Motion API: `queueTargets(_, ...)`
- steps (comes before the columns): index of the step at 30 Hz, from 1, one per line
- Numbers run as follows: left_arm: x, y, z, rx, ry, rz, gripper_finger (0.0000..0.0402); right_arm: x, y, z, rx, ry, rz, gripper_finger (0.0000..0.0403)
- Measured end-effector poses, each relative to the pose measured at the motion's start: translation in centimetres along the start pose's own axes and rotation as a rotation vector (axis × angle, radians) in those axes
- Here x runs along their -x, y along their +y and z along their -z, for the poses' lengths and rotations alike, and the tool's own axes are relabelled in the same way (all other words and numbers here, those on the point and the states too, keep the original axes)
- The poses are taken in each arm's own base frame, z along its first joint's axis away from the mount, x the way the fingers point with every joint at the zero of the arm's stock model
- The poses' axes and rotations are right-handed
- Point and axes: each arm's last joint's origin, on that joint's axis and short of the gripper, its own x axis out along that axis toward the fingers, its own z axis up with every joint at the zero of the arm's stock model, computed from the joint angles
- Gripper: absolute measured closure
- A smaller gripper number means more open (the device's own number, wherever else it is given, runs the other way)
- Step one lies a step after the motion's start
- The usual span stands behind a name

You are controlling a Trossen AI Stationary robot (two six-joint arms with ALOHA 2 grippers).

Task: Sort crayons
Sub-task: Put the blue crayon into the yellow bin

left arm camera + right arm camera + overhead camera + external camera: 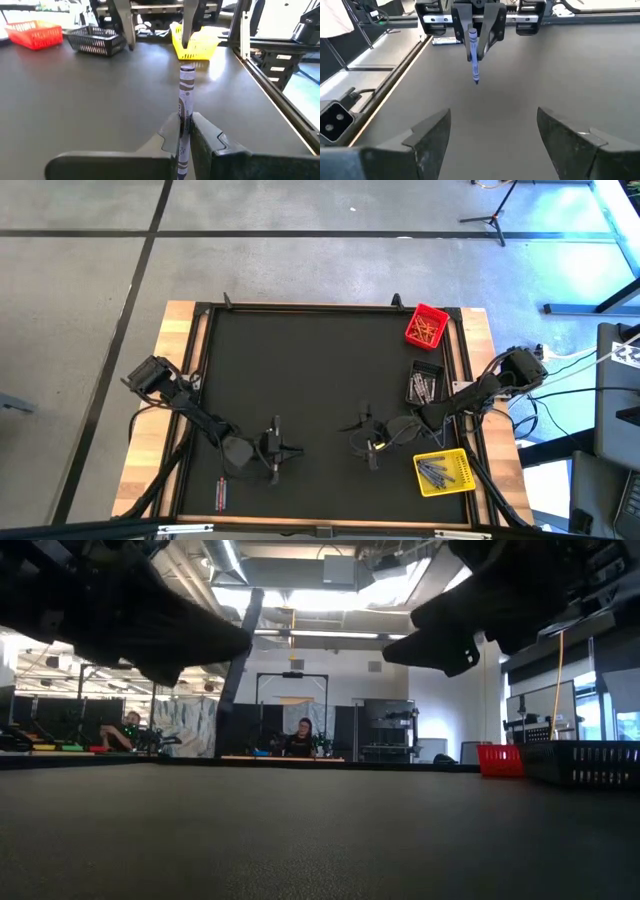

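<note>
A blue crayon [186, 95] with a paper wrapper sticks out of my left gripper [182, 122], which is shut on it above the near middle of the black mat [300, 370]. In the right wrist view the crayon [474, 57] slants down, its tip toward the mat. My right gripper [365, 442] faces it a short way to the right. It is open, with nothing between its fingers. In the high view my left gripper [278, 448] is near the table's front edge. My left gripper pinches the crayon around its middle [183, 127] between its two fingers. The fingers lie across the crayon and point nearly level toward the table's right. The crayon's front half points steeply down below the fingers, lifted clear of the mat.
Along the right edge stand a red bin [427, 325] with orange crayons, a black bin [425, 385] and a yellow bin [445, 472] with greyish crayons. Another crayon [222, 495] lies near the front left corner. People sit in the room beyond [303, 737].
</note>
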Motion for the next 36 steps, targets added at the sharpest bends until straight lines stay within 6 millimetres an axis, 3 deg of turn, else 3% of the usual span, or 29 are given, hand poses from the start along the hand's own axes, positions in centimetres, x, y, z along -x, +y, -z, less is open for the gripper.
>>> queueTargets(6, -0.3, -0.3, -1.3, -0.046, -0.089, -0.037, 0.0388, -1.0, 0.2, 0.3, -0.041, -0.104, -0.02, 0.0109)
queueTargets(13, -1.1, -0.2, -2.1, -0.05, -0.122, -0.078, 0.0388, -4.8, 1.0, 1.0, -0.03, -0.163, -0.013, 0.0109)
queueTargets(19, -1.6, -0.3, -1.9, -0.058, -0.115, -0.077, 0.0388, -7.8, 1.1, -0.7, 0.019, -0.214, 0.032, 0.0127)
queueTargets(26, -1.7, -0.4, -2.2, -0.048, -0.128, -0.08, 0.0388, -9.0, 0.2, -1.7, 0.026, -0.174, 0.066, 0.0185)
queueTargets(36, -1.7, -0.3, -2.4, -0.033, -0.142, -0.076, 0.0388, -9.2, 0.4, -1.9, 0.044, -0.161, 0.029, 0.0233)
